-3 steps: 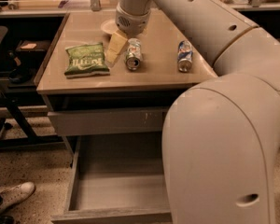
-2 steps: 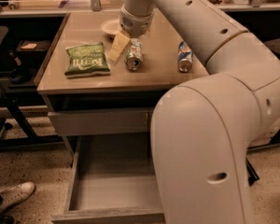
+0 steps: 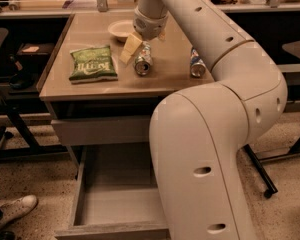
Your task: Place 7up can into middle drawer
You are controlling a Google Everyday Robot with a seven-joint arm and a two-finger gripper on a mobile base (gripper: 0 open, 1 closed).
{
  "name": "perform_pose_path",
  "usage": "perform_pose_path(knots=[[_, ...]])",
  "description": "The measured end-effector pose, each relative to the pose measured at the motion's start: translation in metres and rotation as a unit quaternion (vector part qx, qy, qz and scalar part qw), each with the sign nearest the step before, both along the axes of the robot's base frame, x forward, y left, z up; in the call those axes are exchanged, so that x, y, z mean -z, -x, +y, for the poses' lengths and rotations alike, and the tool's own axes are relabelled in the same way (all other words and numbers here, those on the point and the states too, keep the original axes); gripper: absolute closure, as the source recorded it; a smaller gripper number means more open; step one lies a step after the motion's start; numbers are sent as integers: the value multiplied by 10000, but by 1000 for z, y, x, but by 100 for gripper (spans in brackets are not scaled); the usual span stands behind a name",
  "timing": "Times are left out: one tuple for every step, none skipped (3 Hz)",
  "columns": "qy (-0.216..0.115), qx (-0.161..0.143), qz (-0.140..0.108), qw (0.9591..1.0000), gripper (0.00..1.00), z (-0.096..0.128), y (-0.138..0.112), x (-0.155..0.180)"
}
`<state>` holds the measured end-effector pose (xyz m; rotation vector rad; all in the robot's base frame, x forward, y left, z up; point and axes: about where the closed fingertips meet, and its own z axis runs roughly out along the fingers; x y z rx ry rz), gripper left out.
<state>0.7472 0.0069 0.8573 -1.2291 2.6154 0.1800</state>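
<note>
The 7up can (image 3: 143, 62) lies on its side on the tabletop, silver and green, near the middle. My gripper (image 3: 132, 48) hangs from the wrist just above and to the left of the can's far end, close to it or touching it. The middle drawer (image 3: 92, 211) is pulled open low at the front, its deep grey tray showing nothing inside. My big white arm covers the drawer's right part.
A green chip bag (image 3: 92, 63) lies at the left of the wooden tabletop (image 3: 90, 89). A white bowl (image 3: 120, 29) sits behind the gripper. A blue-and-white can (image 3: 197, 64) lies to the right. A closed grey drawer front (image 3: 100, 130) sits above the open one. A shoe (image 3: 15, 209) is at the lower left.
The arm's elbow and upper links have swung left. The gripper has stayed by the 7up can, and the can has not moved.
</note>
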Motion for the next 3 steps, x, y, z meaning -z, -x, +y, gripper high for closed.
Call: perform_pose_path(knots=[[-174, 89, 259, 9995, 0, 6, -2, 14], [-400, 4, 415, 9983, 0, 16, -1, 23], [-461, 14, 323, 9984, 18, 21, -8, 26]])
